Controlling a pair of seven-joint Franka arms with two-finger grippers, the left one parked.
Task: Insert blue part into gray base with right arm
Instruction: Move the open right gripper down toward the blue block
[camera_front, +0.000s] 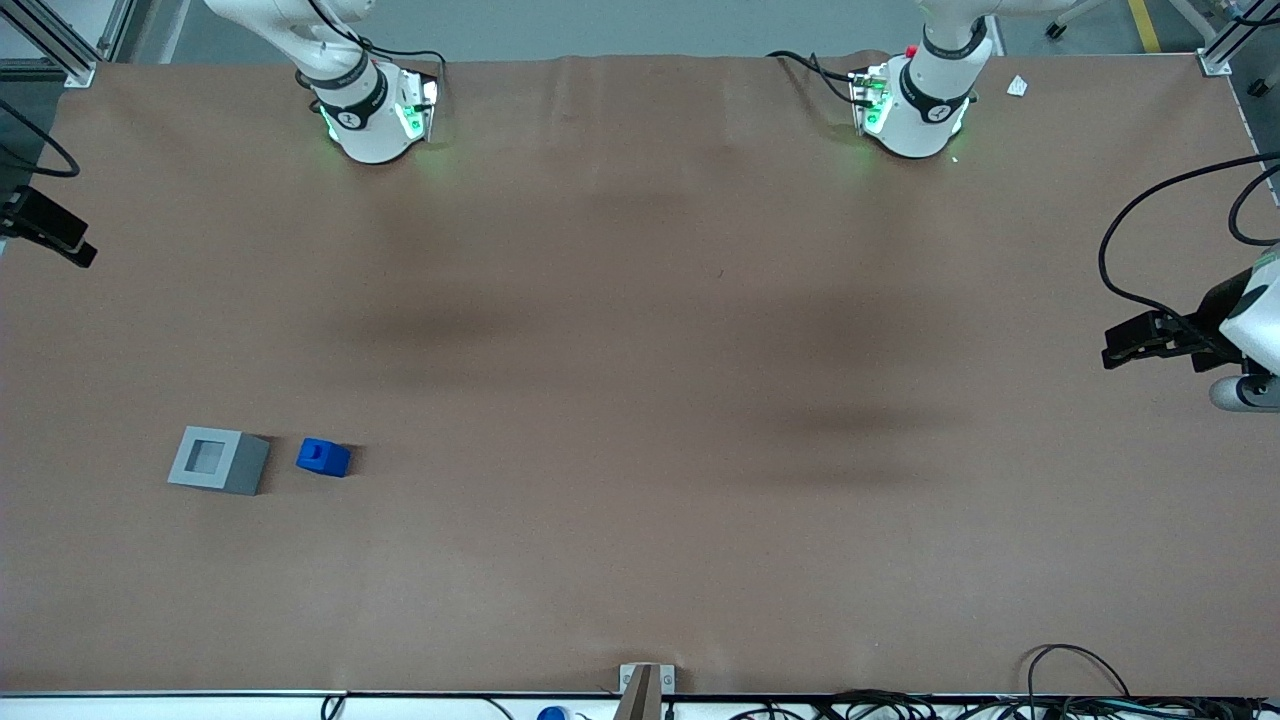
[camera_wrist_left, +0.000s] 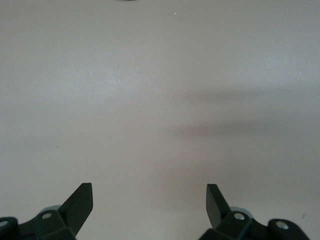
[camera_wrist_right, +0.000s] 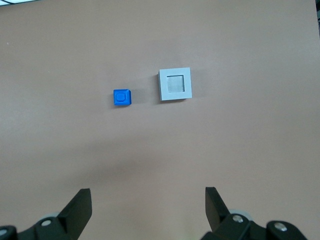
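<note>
The blue part (camera_front: 323, 456) sits on the brown table beside the gray base (camera_front: 215, 460), a small gap apart, on the side toward the parked arm. The gray base's square recess faces up and is empty. Both also show in the right wrist view, the blue part (camera_wrist_right: 122, 97) and the gray base (camera_wrist_right: 175, 85), seen from high above. My right gripper (camera_wrist_right: 148, 197) is open and empty, well above the table and apart from both blocks. In the front view its black body (camera_front: 55, 235) shows at the working arm's end of the table, farther from the camera than the blocks.
The two arm bases (camera_front: 370, 110) (camera_front: 915, 100) stand at the table's edge farthest from the camera. A small metal bracket (camera_front: 646, 685) and loose cables (camera_front: 1080, 680) lie at the nearest edge. A cable (camera_front: 1140, 240) hangs at the parked arm's end.
</note>
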